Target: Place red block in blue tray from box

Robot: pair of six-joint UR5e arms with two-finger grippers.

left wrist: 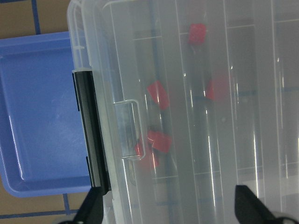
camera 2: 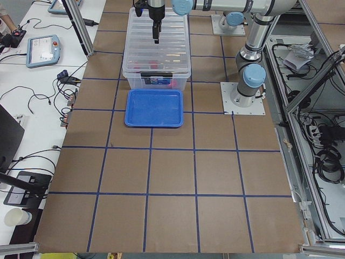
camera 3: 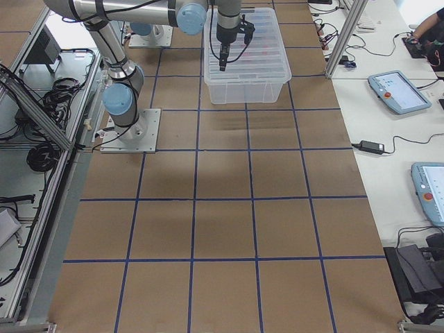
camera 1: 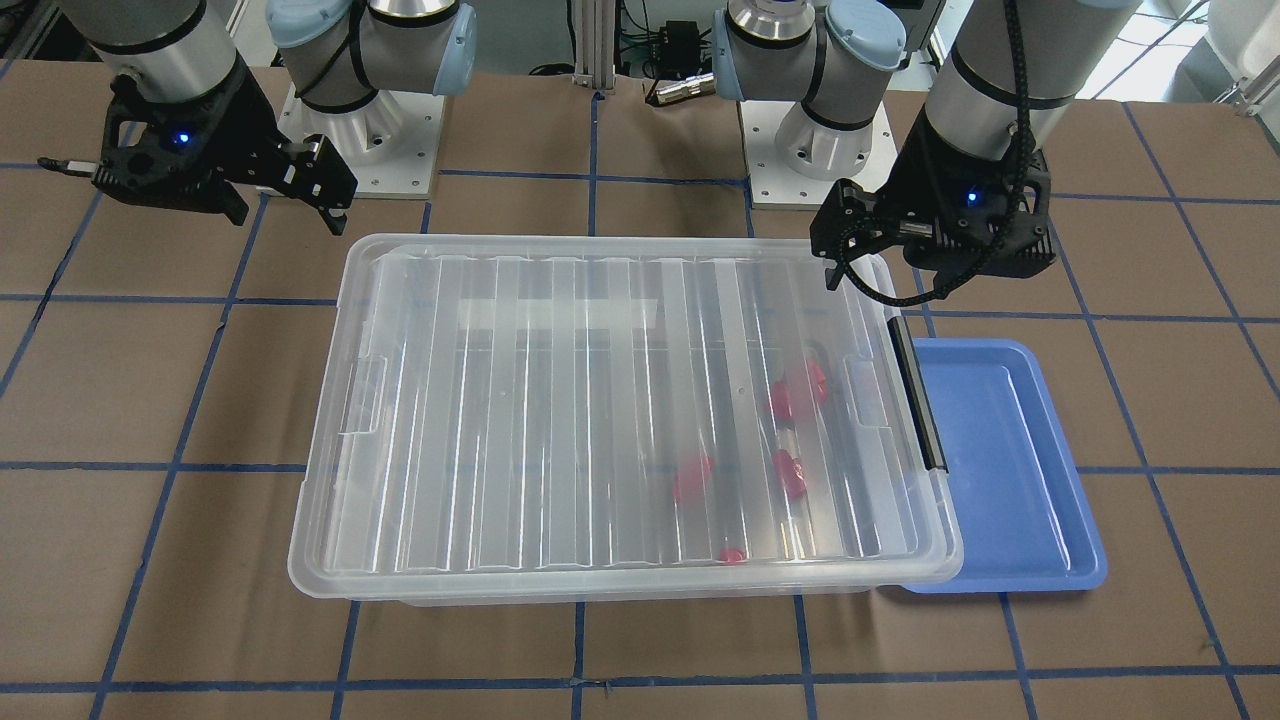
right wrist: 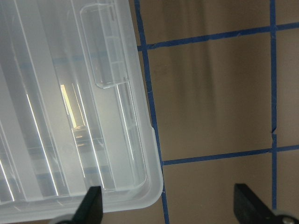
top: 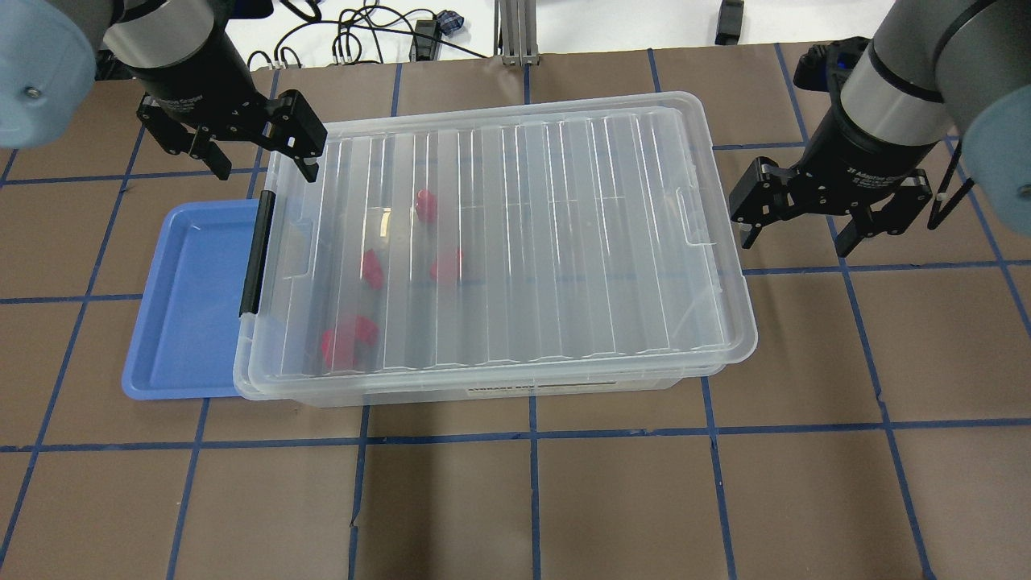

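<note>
The clear box (top: 564, 242) stands mid-table with its ribbed lid on and its black latch bar (top: 254, 254) at the end by the blue tray (top: 189, 298). Several red blocks (top: 371, 268) lie inside near that end, blurred through the lid, and also show in the left wrist view (left wrist: 158, 93). The tray is empty, with its edge tucked under the box's rim. My left gripper (top: 262, 165) is open and empty above the box's far corner by the latch. My right gripper (top: 795, 238) is open and empty, hovering just past the box's other end.
The table is brown with a blue tape grid. The arm bases (camera 1: 360, 140) stand behind the box. Cables (top: 362, 40) and a metal post (top: 515, 32) lie beyond the far edge.
</note>
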